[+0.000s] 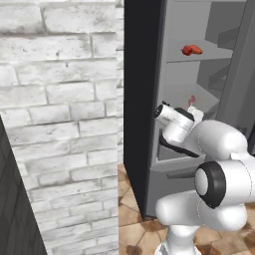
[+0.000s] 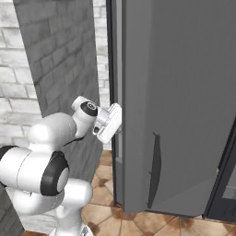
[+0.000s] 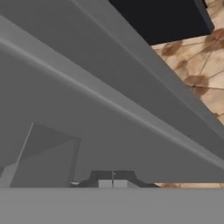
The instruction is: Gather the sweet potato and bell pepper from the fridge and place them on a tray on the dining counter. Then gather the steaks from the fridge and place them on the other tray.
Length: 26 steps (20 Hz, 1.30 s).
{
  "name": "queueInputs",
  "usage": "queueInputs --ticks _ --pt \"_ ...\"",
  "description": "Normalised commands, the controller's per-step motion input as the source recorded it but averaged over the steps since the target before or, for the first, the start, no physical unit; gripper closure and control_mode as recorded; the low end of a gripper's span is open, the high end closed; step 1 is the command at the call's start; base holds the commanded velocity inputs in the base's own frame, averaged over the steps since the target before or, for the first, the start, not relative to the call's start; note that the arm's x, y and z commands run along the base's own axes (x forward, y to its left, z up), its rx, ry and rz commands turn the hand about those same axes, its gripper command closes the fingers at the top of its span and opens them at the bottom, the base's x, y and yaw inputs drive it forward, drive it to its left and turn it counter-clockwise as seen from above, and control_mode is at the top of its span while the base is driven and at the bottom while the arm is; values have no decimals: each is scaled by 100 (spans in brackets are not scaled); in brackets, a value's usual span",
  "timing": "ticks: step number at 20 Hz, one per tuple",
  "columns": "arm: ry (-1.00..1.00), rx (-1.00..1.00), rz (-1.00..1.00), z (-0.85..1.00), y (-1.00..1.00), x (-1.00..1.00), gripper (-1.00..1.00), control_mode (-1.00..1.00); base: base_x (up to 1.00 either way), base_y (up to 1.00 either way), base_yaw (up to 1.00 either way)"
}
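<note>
The fridge (image 1: pixel 189 79) stands open, showing its grey shelves. On an upper shelf lies the red bell pepper (image 1: pixel 188 50), with an orange piece against its right side that may be the sweet potato (image 1: pixel 197 49). My gripper (image 1: pixel 196 113) is in front of the fridge's shelves. A small pinkish bit (image 1: pixel 191 101) shows just above it, too small to identify. In the hand view the gripper (image 3: pixel 113 183) has its fingertips pressed together with nothing between them, facing grey fridge panels. From the right, my hand (image 2: pixel 109 122) sits at the edge of the open fridge door (image 2: pixel 184 92).
A white brick wall (image 1: pixel 60 124) runs along the left. The open door's long dark handle (image 2: pixel 154 170) faces outward on the right. Brown floor tiles (image 2: pixel 120 216) lie below, and a dark cabinet (image 2: pixel 226 189) stands at the far right.
</note>
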Motion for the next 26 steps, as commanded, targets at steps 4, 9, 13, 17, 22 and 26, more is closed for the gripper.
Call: queueInputs --ticks 4,9,13,17,22,26 --pt "-6 -10 -7 -1 0 27 100 -100 0 0 0" --pt "-5 -4 -10 0 -9 26 100 -100 0 0 0" --pt "-8 0 -11 0 -23 28 100 -100 0 0 0" --pt "-10 0 -11 0 -34 18 100 -100 0 0 0" --pt "-10 0 -12 0 -36 8 100 -100 0 0 0" --pt "-10 -2 -12 0 -40 4 100 -100 0 0 0"
